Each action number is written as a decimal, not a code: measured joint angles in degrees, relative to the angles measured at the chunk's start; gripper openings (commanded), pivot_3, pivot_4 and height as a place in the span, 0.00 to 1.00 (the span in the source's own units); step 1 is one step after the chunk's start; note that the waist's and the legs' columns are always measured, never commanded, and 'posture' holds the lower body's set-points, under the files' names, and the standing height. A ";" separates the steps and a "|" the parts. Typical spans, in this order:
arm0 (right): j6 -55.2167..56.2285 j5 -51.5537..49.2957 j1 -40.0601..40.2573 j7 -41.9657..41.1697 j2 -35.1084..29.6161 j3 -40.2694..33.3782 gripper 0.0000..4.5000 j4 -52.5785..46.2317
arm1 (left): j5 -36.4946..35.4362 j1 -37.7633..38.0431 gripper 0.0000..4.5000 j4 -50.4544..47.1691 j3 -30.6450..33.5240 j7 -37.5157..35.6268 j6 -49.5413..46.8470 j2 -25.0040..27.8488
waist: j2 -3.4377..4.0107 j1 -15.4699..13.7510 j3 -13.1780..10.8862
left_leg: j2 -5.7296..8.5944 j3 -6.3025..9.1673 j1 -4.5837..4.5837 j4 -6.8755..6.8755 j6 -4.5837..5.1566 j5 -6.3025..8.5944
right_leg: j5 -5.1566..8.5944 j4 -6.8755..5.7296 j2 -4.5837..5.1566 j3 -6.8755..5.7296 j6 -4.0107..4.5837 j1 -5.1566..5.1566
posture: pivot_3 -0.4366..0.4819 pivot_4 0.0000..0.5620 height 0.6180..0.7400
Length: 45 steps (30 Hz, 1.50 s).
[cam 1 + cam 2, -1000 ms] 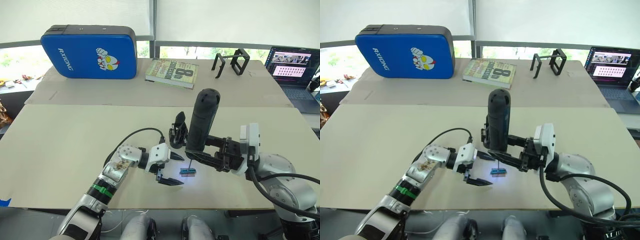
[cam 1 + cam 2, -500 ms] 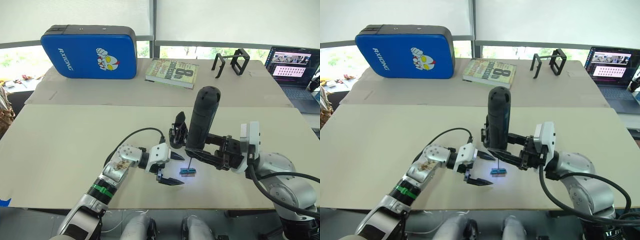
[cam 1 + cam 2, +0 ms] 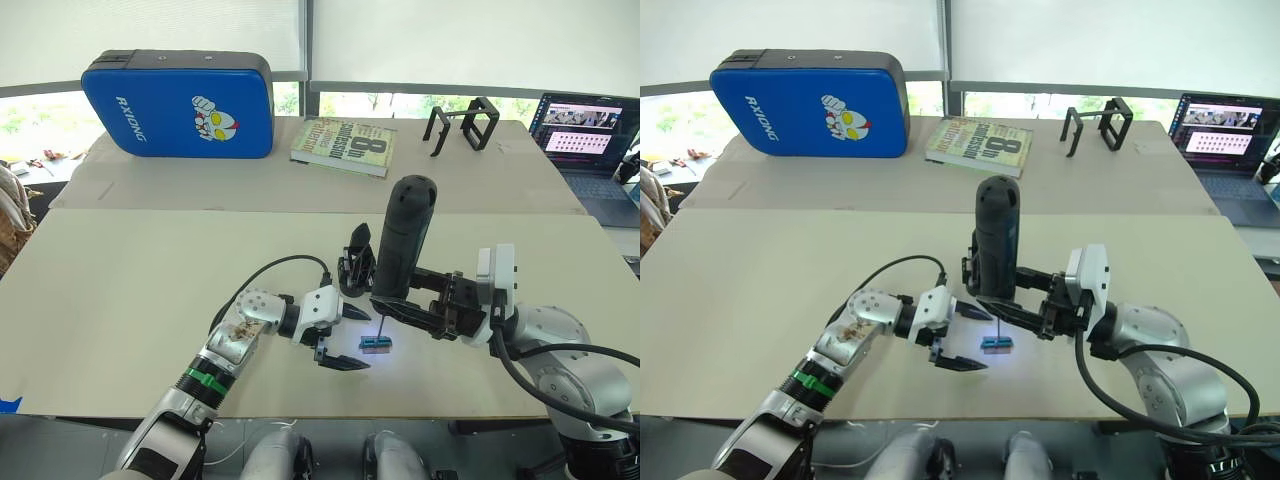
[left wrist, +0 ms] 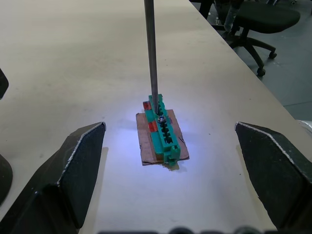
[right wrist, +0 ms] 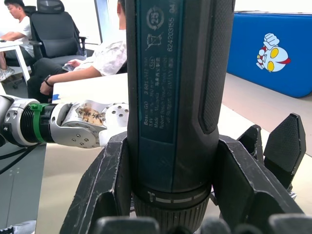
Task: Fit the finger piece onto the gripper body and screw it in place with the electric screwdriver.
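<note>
Left wrist view has my left gripper (image 4: 165, 170) spread wide, empty, flanking 1 green block (image 4: 163, 131). My right gripper (image 3: 410, 305) clamps 1 electric screwdriver (image 3: 402, 245) upright, its bit on that block; slight tilt could make it slip off. 1 gripper body (image 3: 357, 268) stands just behind.

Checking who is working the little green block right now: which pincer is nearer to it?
Left. The left pincer is open beside the green block, its fingers flanking it. The right pincer sits higher, shut on the screwdriver, whose bit touches the block.
</note>
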State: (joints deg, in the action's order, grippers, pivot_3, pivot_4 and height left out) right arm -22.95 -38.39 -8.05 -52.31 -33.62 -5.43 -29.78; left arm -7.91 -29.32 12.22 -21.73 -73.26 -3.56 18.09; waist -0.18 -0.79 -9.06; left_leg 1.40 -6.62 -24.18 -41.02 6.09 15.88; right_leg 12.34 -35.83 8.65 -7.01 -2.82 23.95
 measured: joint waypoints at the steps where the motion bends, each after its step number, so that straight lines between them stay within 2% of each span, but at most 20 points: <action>1: 0.00 0.00 0.00 0.00 0.00 0.00 0.43 0.00 | 0.00 0.00 1.00 0.00 0.00 0.00 0.00 0.00 | 0.00 -0.01 0.00 | 0.00 0.00 0.00 0.00 0.00 0.00 | 0.00 0.00 0.00 0.00 0.00 0.00 | 0.48 0.27 1.00; 45: -0.02 -0.30 0.32 0.12 0.03 0.53 0.43 -0.08 | 0.00 -0.74 1.00 0.01 0.01 0.05 0.00 -0.02 | 0.00 0.00 0.00 | 0.00 0.00 0.00 0.00 0.00 0.00 | 0.00 -0.01 0.00 0.00 0.00 0.00 | 0.48 0.27 1.00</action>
State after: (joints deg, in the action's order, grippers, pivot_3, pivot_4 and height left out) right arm -22.97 -38.69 -7.73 -52.19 -33.58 -4.89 -29.85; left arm -7.91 -30.06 12.23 -21.72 -73.21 -3.56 18.07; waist -0.18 -0.79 -9.06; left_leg 1.40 -6.62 -24.18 -41.02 6.09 15.88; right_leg 12.34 -35.84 8.65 -7.01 -2.82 23.95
